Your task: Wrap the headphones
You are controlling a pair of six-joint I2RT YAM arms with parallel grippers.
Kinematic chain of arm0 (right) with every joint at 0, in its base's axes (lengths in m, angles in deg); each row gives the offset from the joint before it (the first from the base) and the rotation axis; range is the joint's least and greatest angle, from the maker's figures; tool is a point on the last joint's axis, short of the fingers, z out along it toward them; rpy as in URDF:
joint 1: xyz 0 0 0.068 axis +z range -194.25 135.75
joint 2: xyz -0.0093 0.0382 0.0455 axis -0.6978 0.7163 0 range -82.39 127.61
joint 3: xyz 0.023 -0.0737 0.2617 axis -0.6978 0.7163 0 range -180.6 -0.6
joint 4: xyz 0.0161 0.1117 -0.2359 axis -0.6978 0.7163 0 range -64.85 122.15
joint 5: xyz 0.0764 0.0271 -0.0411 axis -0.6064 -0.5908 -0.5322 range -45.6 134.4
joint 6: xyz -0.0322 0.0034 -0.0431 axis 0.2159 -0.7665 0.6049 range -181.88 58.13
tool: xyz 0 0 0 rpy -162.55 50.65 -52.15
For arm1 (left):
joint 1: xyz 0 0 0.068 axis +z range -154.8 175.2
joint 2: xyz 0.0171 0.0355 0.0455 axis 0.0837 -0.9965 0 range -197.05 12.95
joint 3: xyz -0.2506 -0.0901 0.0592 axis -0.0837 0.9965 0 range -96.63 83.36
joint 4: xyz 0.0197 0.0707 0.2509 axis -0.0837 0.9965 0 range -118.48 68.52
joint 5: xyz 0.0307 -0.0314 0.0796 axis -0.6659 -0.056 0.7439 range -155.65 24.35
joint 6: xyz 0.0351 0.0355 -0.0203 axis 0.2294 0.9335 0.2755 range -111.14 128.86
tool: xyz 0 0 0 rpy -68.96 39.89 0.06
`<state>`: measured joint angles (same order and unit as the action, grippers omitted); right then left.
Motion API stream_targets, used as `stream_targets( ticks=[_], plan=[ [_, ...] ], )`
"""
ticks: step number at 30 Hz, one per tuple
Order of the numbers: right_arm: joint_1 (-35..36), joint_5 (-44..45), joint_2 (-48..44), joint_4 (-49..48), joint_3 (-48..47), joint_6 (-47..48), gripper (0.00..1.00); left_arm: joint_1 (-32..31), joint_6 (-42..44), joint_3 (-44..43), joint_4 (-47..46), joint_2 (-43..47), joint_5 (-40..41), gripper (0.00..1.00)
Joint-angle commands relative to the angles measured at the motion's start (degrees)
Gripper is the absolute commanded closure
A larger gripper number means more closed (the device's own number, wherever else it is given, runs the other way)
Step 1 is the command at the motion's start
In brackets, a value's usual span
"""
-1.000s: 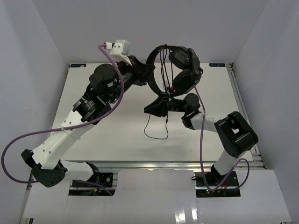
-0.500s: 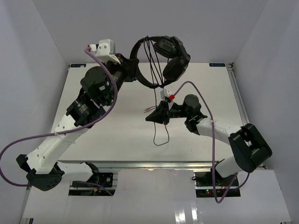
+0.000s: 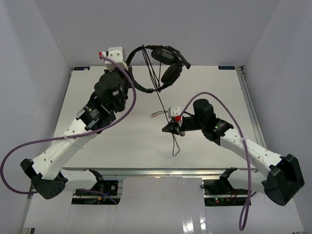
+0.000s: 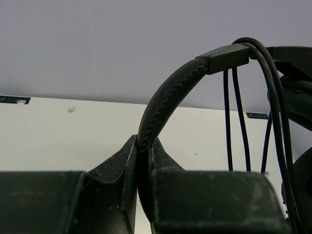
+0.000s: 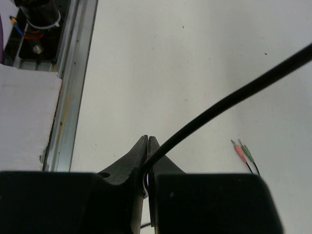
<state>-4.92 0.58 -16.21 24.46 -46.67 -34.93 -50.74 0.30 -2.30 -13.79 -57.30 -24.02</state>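
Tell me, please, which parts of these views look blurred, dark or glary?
Top external: even light, sharp throughout, soft glare on the near white panel. Left wrist: headband crisp, left hand dark with little detail. Right wrist: cord blurs toward the lens; plugs are sharp.

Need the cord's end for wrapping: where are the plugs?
In the top view, the plugs sit near centre, up-left of the right gripper, which pinches the cord.

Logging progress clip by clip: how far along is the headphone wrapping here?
Done: a few turns of the thin black cord hang over the headband of the black over-ear headphones. In hand: the left gripper clamps the headband, and the right gripper is shut on the cord. Left: the slack below it and the pink and green plugs are loose, not yet wound.
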Motion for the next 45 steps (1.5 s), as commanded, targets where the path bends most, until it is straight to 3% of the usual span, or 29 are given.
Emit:
stream_targets(
  ticks=[1, 7, 14, 24, 38, 45],
  plan=[
    [0.9, 5.9, -2.4, 14.2, -6.6, 11.8, 0.92, 2.7, 3.0, 2.1, -5.7, -1.2, 4.6, 1.0],
    [2.0, 11.8, -1.7, 19.2, -11.6, 15.4, 0.92, 8.8, -1.9, 4.3, -4.1, -6.8, 1.0, 1.0],
    [3.9, 30.0, -2.3, 25.5, -15.9, 21.0, 0.92, 10.3, -0.5, 10.1, -4.5, -10.7, 0.6, 1.0],
    [3.8, 48.0, -1.8, 22.4, -21.3, 25.8, 0.92, 10.6, 0.1, 24.0, -2.9, -8.3, -8.9, 1.0],
    [3.6, 51.0, 0.5, 18.7, -21.0, 27.7, 0.88, 10.2, 7.2, 30.0, 1.0, -1.5, -26.7, 1.0],
    [3.3, 45.9, 2.3, 18.7, -21.3, 25.8, 0.87, 9.1, 8.4, 31.3, 1.7, -0.9, -35.1, 1.0]
  ],
)
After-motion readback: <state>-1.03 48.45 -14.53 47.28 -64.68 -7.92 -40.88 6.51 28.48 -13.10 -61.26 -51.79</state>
